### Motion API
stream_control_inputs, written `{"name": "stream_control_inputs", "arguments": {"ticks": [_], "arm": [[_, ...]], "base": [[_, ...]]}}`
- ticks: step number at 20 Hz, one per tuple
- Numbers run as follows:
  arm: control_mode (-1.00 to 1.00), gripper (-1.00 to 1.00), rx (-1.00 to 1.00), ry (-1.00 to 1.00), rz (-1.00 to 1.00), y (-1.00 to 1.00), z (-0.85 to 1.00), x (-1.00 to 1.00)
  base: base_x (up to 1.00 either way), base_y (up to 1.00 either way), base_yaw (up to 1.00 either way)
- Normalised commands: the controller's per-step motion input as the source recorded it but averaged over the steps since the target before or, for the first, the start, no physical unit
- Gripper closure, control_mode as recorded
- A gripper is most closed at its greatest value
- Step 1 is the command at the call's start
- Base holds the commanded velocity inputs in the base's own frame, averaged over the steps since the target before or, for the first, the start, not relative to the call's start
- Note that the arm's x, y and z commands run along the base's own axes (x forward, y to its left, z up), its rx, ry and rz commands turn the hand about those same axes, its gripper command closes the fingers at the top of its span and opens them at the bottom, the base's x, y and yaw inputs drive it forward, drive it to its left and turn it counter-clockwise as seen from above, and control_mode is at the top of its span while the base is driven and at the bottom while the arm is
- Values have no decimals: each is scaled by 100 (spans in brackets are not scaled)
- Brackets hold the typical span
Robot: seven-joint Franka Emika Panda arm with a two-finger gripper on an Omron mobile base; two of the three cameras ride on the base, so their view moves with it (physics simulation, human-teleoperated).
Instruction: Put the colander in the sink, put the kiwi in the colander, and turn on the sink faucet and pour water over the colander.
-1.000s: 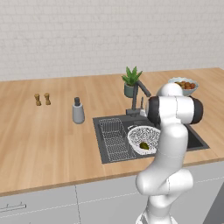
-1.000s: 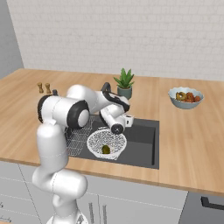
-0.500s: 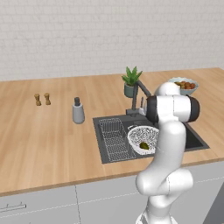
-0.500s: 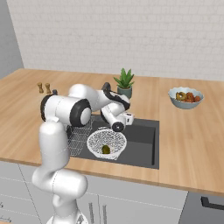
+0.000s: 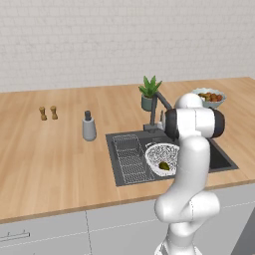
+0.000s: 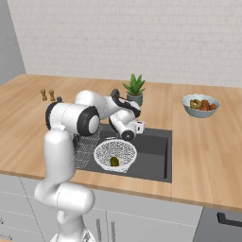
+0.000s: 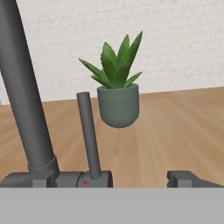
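Setting: wooden counter (image 5: 55,159) under a pale brick wall, with the sink (image 6: 151,156) cut into it near the front edge.
Colander: the colander (image 6: 115,154) sits inside the sink on its left side, beside the wire rack (image 5: 130,158); a fair judgement is that it was set there so the spout can reach over it.
Kiwi: the kiwi (image 6: 114,161) lies in the bottom of the colander, so the first two steps look done.
Faucet: the sink faucet (image 5: 158,107) stands at the back rim of the sink, its spout angled out over the basin; no stream of water shows, so the tap appears off.
Handle: in the hand view a thin upright lever (image 7: 88,133) rises from the faucet base, next to the thick post (image 7: 24,92).
Gripper: the gripper (image 6: 133,128) hovers at faucet height with its fingers spread wide and nothing between them; it seems lined up to work the lever.
Room to move: the potted plant (image 7: 117,83) stands just behind the faucet and limits any push past the lever; the thick post crowds one side, while the other side is open counter.
Far items: the soap dispenser (image 5: 89,127), the two shakers (image 5: 48,113) and the fruit bowl (image 6: 201,105) stand well apart from the working area.
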Motion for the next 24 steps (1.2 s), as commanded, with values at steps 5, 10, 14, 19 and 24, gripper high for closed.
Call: {"name": "stream_control_inputs", "arguments": {"ticks": [5,10,14,19,24], "arm": [[-100,-100,0,0,0,3,0,16],[-100,-100,0,0,0,7,0,12],[-100,-100,0,0,0,1,0,12],[-100,-100,0,0,0,0,0,17],[-100,-100,0,0,0,0,0,17]], "base": [[0,0,0],[0,0,0],[0,0,0],[0,0,0],[0,0,0]]}}
